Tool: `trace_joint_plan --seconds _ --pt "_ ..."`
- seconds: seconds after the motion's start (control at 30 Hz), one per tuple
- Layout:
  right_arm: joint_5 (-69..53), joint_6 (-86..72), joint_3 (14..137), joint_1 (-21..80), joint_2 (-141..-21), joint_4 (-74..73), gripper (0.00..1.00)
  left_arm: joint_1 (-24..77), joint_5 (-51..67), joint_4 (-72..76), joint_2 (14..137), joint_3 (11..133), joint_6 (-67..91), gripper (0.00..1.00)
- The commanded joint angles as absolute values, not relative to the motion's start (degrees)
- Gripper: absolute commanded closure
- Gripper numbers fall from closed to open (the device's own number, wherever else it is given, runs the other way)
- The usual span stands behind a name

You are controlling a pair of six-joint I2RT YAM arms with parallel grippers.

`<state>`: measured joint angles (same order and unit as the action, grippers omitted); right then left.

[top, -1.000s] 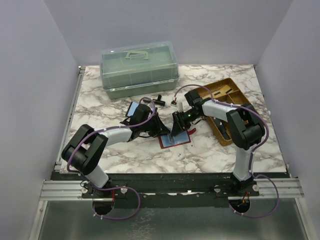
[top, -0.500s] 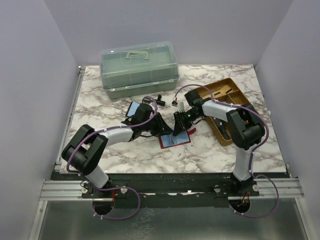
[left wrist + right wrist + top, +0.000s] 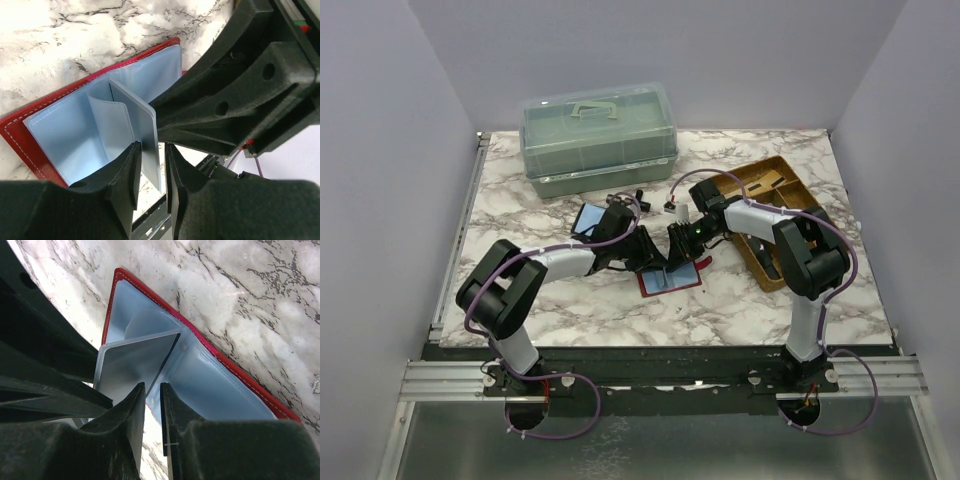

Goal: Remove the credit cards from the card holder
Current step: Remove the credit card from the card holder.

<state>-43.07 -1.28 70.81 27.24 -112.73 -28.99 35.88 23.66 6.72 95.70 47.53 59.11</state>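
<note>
The red card holder [image 3: 684,280] lies open on the marble, blue panels up. It also shows in the left wrist view [image 3: 55,125] and the right wrist view [image 3: 220,380]. A pale blue leaf [image 3: 136,120] stands up from its middle fold; I cannot tell whether it is a card or a sleeve. My left gripper [image 3: 653,258] straddles this leaf [image 3: 131,362], jaws narrowly apart [image 3: 153,150], with a sliver of table showing beside the leaf. My right gripper [image 3: 676,252] is slightly open at the leaf's thin dark edge [image 3: 152,389]. The two grippers nearly touch.
A green lidded toolbox [image 3: 598,138] stands at the back left. A brown tray [image 3: 775,215] with tools sits at the right under the right arm. A dark-edged blue case [image 3: 588,218] lies behind the left gripper. Small black and white parts [image 3: 640,197] lie behind the grippers.
My left gripper has moved right, toward the right gripper and around the raised leaf. The right gripper has stayed in place, slightly open at the leaf.
</note>
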Motion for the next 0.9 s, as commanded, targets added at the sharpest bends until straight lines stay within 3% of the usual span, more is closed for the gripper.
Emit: trace_joint_plan --seconds 0.0,0.27,0.87 --pt "-42.2 -1.4 70.2 27.0 -112.7 -28.9 0.75 36.7 21.8 2.5 98.0 50.1 59.0 0.68" --pt "-42.1 -1.3 70.1 26.9 -112.5 -29.0 0.73 36.9 18.7 -4.7 100.3 53.7 57.9 0.64" --pt "-44.3 -1.4 69.9 26.2 -111.9 -28.8 0.72 36.9 16.9 -5.3 94.6 51.5 57.6 0.71"
